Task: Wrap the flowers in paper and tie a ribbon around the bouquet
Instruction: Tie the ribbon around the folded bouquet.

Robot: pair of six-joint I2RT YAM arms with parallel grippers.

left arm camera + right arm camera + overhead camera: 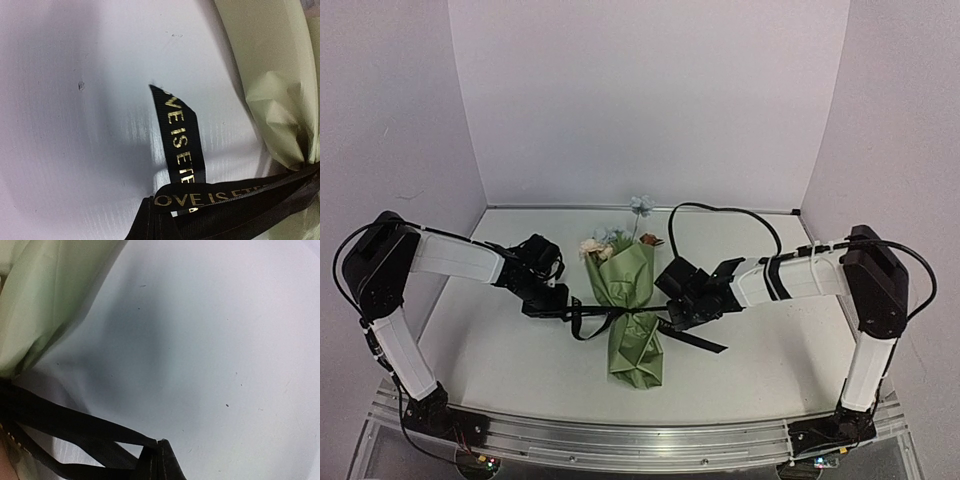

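Gripping ribbon [700, 340] loops: left gripper [565, 311], right gripper [671, 321] | bouquet [636, 348] between, on table [500, 355]

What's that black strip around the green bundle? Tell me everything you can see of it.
A narrow black ribbon, satiny, with gold lettering that reads LOVE IS. It is cinched around the bouquet at its waist and pulled out sideways between the left fingers and right fingers. Loose tails lie on the table.

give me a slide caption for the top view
Left gripper and right gripper hold the ribbon cinched around the bouquet.
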